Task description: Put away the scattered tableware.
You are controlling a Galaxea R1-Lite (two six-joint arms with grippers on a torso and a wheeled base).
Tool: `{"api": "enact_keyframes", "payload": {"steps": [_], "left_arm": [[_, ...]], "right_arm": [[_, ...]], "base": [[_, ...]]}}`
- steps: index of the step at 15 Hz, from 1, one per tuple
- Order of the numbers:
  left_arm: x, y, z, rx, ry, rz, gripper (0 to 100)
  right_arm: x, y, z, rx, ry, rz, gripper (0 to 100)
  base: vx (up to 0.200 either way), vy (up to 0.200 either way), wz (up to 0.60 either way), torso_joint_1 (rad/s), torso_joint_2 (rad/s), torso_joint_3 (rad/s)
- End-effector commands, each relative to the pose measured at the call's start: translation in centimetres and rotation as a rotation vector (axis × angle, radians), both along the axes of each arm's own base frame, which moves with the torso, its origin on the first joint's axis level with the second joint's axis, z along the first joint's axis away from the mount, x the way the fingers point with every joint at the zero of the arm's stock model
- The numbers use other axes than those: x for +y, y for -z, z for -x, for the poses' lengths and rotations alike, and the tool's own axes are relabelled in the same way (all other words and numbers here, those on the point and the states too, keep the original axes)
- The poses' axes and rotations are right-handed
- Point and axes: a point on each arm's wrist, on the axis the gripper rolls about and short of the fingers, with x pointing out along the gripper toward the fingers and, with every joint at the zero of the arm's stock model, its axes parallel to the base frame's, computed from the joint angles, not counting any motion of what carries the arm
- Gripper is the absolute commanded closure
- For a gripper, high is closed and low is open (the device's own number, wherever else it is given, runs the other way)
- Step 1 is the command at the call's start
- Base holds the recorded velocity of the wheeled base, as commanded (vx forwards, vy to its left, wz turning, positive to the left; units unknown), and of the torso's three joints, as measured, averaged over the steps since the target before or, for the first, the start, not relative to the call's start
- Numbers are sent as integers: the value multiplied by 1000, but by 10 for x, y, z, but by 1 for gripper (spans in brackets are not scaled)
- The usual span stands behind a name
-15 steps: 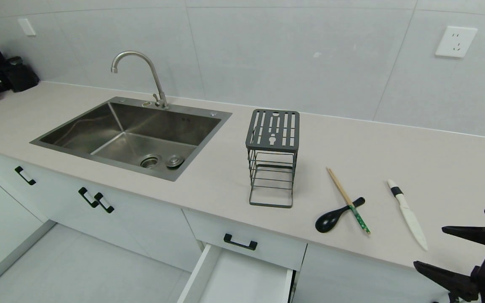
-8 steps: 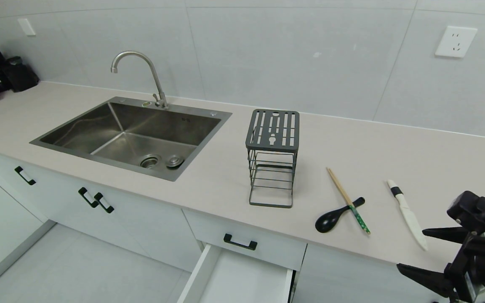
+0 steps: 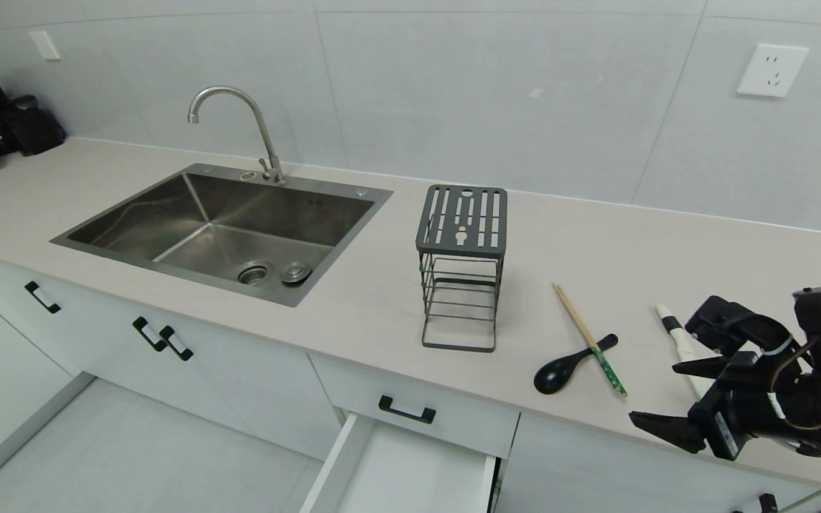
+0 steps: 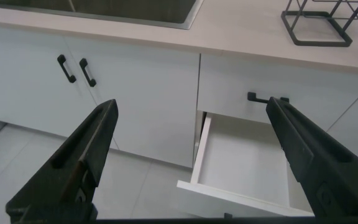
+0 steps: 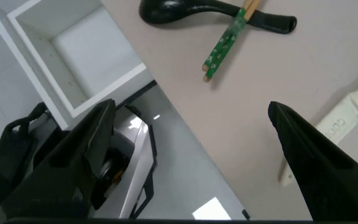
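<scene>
- Both jaws of the right claw [image 3: 653,392] stand wide apart, empty, near the knife [image 3: 680,345].
- Straddle its handle squarely and low; it lies flat on the counter [image 3: 353,306].

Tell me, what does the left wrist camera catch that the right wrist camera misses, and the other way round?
Left wrist, not right: the black cabinet handles, the drawer-front handle, the foot of the wire rack and the sink. Right wrist, not left: the black spoon with the chopsticks lying across its handle, and the white knife. Both: the open drawer below the counter and the pale countertop.
</scene>
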Motion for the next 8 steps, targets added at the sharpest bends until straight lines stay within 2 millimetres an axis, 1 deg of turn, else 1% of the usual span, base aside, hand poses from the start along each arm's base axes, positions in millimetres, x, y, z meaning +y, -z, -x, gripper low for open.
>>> {"api": "enact_keyframes", "payload": {"steps": [1, 3, 6, 8], "left_arm": [[0, 0, 0, 0, 0, 0, 0], [0, 0, 0, 0, 0, 0, 0], [0, 0, 0, 0, 0, 1, 0], [0, 0, 0, -1, 0, 0, 0]], "right_arm": [[4, 10, -13, 38, 10, 21, 0], [5, 14, -15, 47, 22, 39, 0], [7, 13, -19, 16, 36, 51, 0], [16, 17, -30, 7, 36, 65, 0]], "base": [[0, 0, 0, 0, 0, 0], [0, 0, 0, 0, 0, 0], [0, 0, 0, 0, 0, 0], [0, 0, 0, 0, 0, 0]]}}
